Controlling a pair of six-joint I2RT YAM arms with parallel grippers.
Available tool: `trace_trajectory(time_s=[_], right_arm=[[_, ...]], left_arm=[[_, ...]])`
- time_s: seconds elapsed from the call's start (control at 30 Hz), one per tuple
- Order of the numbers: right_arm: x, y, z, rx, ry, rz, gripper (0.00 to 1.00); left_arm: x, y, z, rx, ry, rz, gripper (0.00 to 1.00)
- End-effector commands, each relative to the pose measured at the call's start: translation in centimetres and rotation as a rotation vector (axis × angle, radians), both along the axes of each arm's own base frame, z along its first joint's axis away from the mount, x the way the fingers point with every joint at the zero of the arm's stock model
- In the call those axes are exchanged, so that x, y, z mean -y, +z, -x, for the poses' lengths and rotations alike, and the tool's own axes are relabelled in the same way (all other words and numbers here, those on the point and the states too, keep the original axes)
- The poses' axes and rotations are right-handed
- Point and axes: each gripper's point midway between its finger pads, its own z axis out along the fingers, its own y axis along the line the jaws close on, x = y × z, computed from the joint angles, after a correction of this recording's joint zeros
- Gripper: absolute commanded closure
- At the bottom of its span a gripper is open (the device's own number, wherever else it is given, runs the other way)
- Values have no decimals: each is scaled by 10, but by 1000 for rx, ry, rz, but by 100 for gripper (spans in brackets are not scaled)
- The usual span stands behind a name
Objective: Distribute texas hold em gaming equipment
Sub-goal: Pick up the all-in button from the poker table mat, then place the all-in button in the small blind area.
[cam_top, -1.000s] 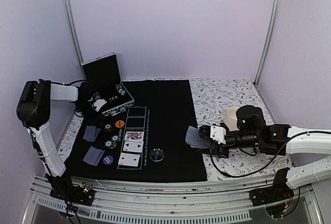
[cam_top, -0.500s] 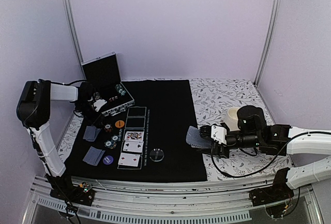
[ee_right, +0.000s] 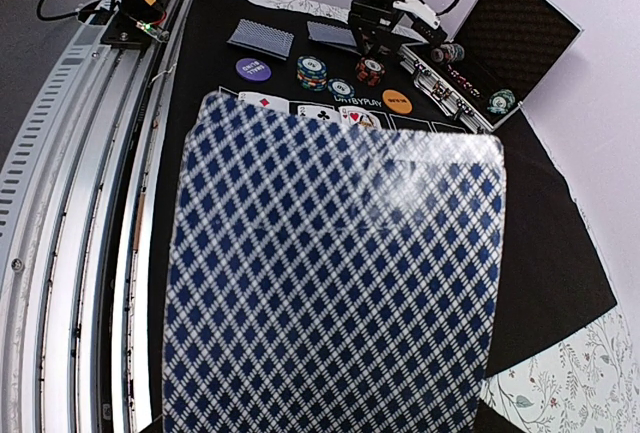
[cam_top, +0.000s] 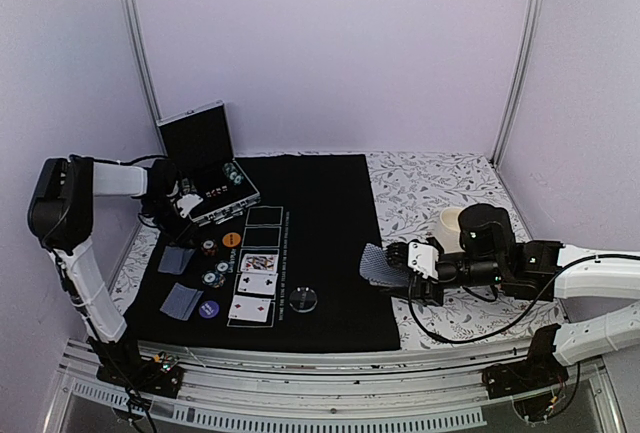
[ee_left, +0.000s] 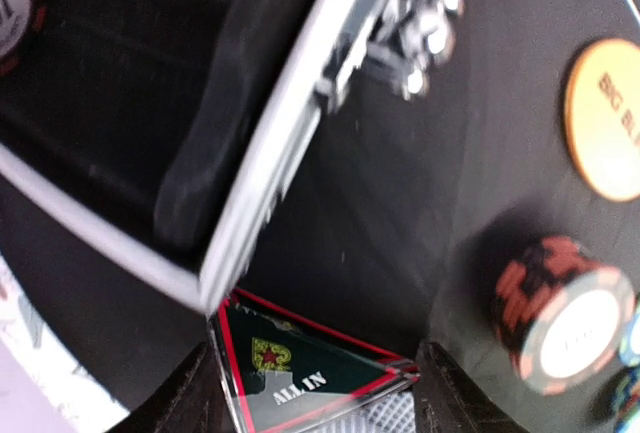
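Note:
My left gripper (cam_top: pixel 174 204) sits at the front edge of the open chip case (cam_top: pixel 205 168), shut on the red triangle marker (ee_left: pixel 310 373), which reads "ALL IN" and spans the gap between both fingers. An orange disc (ee_left: pixel 605 118) and a striped chip stack (ee_left: pixel 565 313) lie just beyond it on the black mat. My right gripper (cam_top: pixel 385 268) is shut on grey-blue lattice-backed playing cards (ee_right: pixel 340 273), held above the mat's right edge (cam_top: pixel 372 265). Face-up cards (cam_top: pixel 258 263) lie in the mat's printed boxes. Face-down cards (cam_top: pixel 178 258) and more chips (cam_top: pixel 215 275) lie to their left.
A purple disc (cam_top: pixel 208 308) and a clear disc (cam_top: pixel 304 300) lie near the mat's front. A cream cup (cam_top: pixel 452 223) stands on the flowered cloth behind my right arm. The case lid stands upright at the back left. Metal rails run along the near table edge.
My left arm has shifted slightly left beside the case. My right gripper and its cards have not moved.

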Motion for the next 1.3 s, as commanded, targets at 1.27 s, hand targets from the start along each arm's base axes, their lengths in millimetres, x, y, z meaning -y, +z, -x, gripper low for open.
trace_trajectory(time_s=[1.27], right_arm=[[3,7,-3,-10,-21,-13,43]], left_arm=[[199,94,61,67,-492,202,71]])
